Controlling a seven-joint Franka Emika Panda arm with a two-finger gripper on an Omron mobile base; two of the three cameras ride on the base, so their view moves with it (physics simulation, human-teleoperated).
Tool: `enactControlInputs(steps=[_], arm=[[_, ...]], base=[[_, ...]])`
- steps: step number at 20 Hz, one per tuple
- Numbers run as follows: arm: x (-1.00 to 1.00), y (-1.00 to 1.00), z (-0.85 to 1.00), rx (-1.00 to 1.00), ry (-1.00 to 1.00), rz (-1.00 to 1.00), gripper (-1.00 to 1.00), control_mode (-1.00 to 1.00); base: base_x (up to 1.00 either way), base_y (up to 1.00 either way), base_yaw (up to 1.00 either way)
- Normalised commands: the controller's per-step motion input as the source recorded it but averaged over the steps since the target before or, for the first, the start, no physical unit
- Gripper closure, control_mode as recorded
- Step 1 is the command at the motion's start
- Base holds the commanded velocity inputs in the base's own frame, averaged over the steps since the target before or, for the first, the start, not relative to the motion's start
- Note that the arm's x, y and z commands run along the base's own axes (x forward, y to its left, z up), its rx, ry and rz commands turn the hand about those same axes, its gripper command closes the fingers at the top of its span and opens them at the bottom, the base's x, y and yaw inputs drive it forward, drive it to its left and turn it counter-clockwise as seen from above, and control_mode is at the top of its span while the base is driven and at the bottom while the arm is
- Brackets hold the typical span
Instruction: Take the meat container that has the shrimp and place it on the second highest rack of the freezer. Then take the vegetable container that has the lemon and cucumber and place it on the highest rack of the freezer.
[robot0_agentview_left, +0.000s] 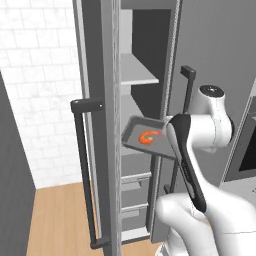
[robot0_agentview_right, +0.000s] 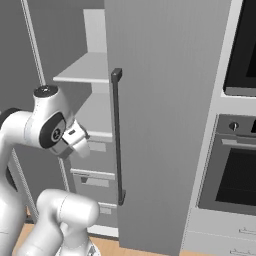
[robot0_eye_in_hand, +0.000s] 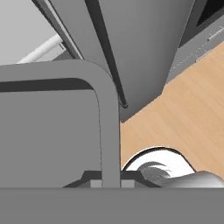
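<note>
Nearest the cameras, the white arm (robot0_agentview_left: 200, 150) rises from five o'clock in the left base view and bends toward the open freezer (robot0_agentview_left: 140, 100). In the hand view the gripper (robot0_eye_in_hand: 111, 181) sits at six o'clock with its jaws closed on the raised rim of the meat container (robot0_eye_in_hand: 52, 131), one dark tip on either side of the rim wall. The tray's grey bottom spreads from there toward nine o'clock.

In the left base view the meat container (robot0_agentview_left: 145, 137) hangs tilted in mid-air at the centre, just in front of the freezer shelves and touching none of them. The shrimp (robot0_agentview_left: 147, 137) lies curled in its middle.

Beyond the tray, a pale shelf (robot0_agentview_left: 137, 72) stands at twelve o'clock, and grey drawers (robot0_agentview_left: 136, 185) at six o'clock. The open freezer door (robot0_agentview_left: 97, 130) with its dark bar handle (robot0_agentview_left: 84, 170) stands at nine o'clock. In the right base view a black-glass wall oven (robot0_agentview_right: 235, 170) sits at three o'clock, past a tall grey panel (robot0_agentview_right: 165, 125).
</note>
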Motion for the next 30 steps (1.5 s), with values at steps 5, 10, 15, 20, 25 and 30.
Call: enactControlInputs(steps=[5, 10, 15, 20, 25, 30], arm=[[0.55, 0.55, -0.45, 0.15, -0.01, -0.27, 1.0, -1.0], [0.78, 0.33, -0.38, 0.06, -0.01, -0.08, 1.0, -1.0], [0.75, 0.12, -0.32, 0.01, 0.0, -0.04, 1.0, -1.0], [0.74, 0.01, -0.28, 0.09, 0.01, -0.01, 1.0, -1.0], [0.46, 0.15, -0.18, 0.05, 0.0, -0.04, 1.0, -1.0], [0.2, 0.35, -0.03, 0.0, 0.0, -0.18, 1.0, -1.0]], base=[[0.0, 0.0, 0.0], [0.0, 0.0, 0.0], [0.0, 0.0, 0.0], [0.0, 0.0, 0.0], [0.0, 0.0, 0.0], [0.0, 0.0, 0.0]])
